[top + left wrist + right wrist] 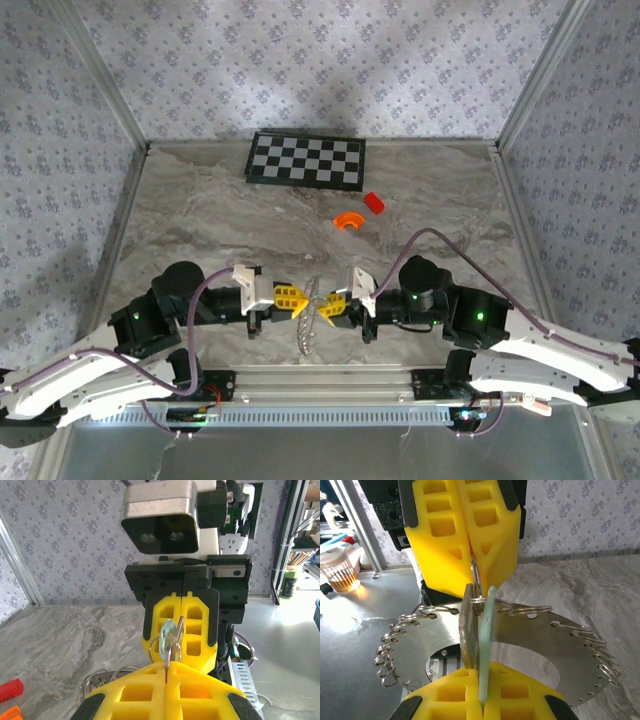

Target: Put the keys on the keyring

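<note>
**Keys and keyring met between both hands; threading not confirmed**

The left hand (288, 298) is pressed together on the keyring (476, 586), which it pinches by the edge at the very tips of its yellow fingers. The right hand (333, 307) faces it tip to tip and is clamped on the keys (468, 630), a bare metal one and a pale green one, side by side and upright. The top ends of the keys reach the keyring, just beside the left hand's fingertips.

Behind the keys stands a flat metal disc (535, 635) with many wire rings clipped round its rim. The pinched keyring sits at the disc's upper edge. Whether it hangs from the disc cannot be told.

Progress, as a judgement: pick-up and alignment are done, and the work is at the threading step. Whether either key has entered the coil cannot be told, so both count as outstanding.

Clearance: the hands work high over the near part of the surface (200, 220), close to the metal rail (320, 378) at its near edge, which leaves little room to draw back. Open surface lies on the far side. A red block (373, 202) and an orange piece (348, 220) lie far right, and a checkerboard (305, 160) lies at the far edge, all well apart from the hands. The side walls are well apart too.
</note>
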Motion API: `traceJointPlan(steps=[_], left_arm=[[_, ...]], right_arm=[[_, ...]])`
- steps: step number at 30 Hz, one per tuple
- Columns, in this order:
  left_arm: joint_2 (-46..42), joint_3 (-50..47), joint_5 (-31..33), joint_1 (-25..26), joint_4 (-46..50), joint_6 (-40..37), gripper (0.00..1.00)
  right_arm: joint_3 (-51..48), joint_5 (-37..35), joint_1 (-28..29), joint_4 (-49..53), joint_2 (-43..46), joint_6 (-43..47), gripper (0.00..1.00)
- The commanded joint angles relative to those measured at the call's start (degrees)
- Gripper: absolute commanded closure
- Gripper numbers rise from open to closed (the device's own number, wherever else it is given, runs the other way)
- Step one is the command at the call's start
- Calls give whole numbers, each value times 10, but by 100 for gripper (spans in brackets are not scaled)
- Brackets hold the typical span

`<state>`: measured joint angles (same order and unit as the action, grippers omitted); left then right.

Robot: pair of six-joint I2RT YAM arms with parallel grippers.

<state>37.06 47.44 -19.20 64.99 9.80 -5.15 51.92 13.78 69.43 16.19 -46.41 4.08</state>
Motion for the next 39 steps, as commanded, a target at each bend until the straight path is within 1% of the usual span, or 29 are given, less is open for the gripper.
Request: traceJointPlan(steps=[1, 10, 23, 27, 32, 37, 39], left_arm=[[-3, 11, 10, 0, -11, -11, 100], [19, 14, 20, 0, -2, -18, 100], [22, 13, 40, -1, 4, -20, 100], [22, 3, 41, 0, -8, -13, 100], [35, -1, 50, 0, -18, -10, 100], [40, -3, 59, 0, -13, -4, 100], [38, -14, 68, 0, -18, 0, 100]], right_arm=[[29, -45, 9, 36, 16, 14, 100], [62, -96, 26, 100, 11, 38, 100], [76, -118, 27, 110, 10, 44, 100], [81, -124, 27, 118, 8, 43, 100], [85, -135, 27, 140, 7, 38, 100], [90, -123, 25, 173, 7, 32, 100], [97, -137, 23, 194, 3, 21, 100]])
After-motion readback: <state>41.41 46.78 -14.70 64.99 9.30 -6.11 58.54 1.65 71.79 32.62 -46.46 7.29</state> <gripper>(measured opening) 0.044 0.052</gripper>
